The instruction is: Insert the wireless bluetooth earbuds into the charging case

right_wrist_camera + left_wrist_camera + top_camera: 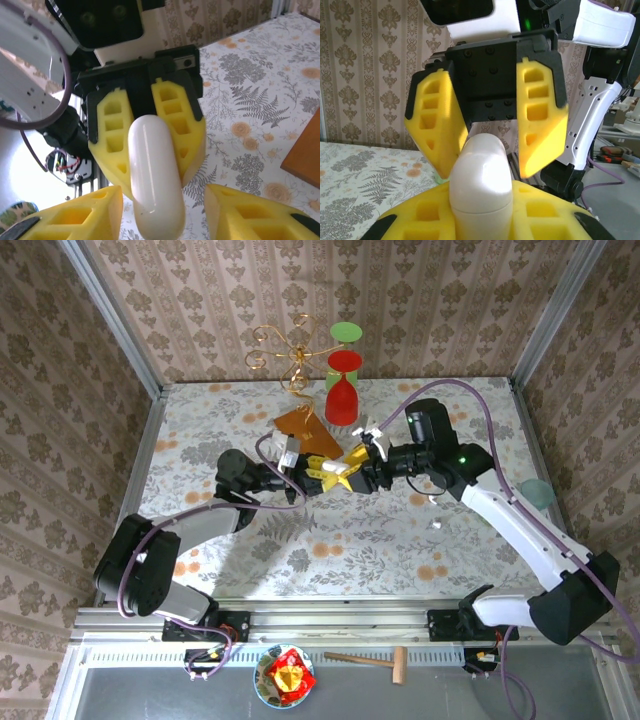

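Clearly closed, the white charging case [152, 175] shows a thin seam around its body, so what is inside cannot be seen. It is a smooth, glossy, pebble-shaped capsule held in the air. The left gripper [146, 145] pinches it between its yellow fingers, one on each flank. The right gripper [492, 150] faces it with its fingers spread wide, one on either side of the case's free end, neither clearly touching it. Two small white bits, seemingly earbuds [437, 525], lie on the cloth to the right of the case and nearer the arm bases, too small to make out further. Just beyond the case stand a red goblet [343, 390] and a green cup [346, 333]; their contents cannot be seen. Well nearer than the case, past the table edge, a bowl [283, 677] holds red and yellow pieces. A floral tablecloth [200, 430] covers the table, and patterned wallpaper [200, 300] lines the walls.
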Robot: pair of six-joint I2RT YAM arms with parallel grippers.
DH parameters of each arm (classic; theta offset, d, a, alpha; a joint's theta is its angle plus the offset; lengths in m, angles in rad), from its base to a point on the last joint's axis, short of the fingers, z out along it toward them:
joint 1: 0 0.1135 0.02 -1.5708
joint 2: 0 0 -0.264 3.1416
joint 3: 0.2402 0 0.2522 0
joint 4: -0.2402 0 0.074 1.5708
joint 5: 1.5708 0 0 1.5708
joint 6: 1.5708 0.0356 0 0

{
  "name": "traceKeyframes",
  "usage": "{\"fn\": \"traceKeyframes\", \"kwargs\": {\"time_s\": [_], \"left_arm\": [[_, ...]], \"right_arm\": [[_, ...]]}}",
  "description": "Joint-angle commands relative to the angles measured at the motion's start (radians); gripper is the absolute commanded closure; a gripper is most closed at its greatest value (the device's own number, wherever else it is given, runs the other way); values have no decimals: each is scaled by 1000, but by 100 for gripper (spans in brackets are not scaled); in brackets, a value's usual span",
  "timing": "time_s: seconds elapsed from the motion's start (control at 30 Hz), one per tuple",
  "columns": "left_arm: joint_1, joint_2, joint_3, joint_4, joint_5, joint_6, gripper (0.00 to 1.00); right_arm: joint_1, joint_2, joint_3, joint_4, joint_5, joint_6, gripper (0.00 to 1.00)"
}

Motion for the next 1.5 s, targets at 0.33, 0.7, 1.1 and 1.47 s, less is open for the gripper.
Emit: {"fn": "traceKeyframes", "kwargs": {"time_s": [0.33, 0.7, 1.1, 1.47], "left_arm": [[-2, -63, -60, 32, -40, 251, 100], [-10, -76, -146, 0, -187, 581, 100], [-11, -74, -186, -69, -264, 741, 100], [-11, -90, -197, -145, -262, 773, 100]], "right_arm": [[-61, -23, -10, 113, 105, 179, 47], [-130, -114, -159, 304, 230, 381, 22], [-328, 10, -267, -22, 805, 604, 22], [-328, 320, -203, -151, 920, 607, 32]]}}
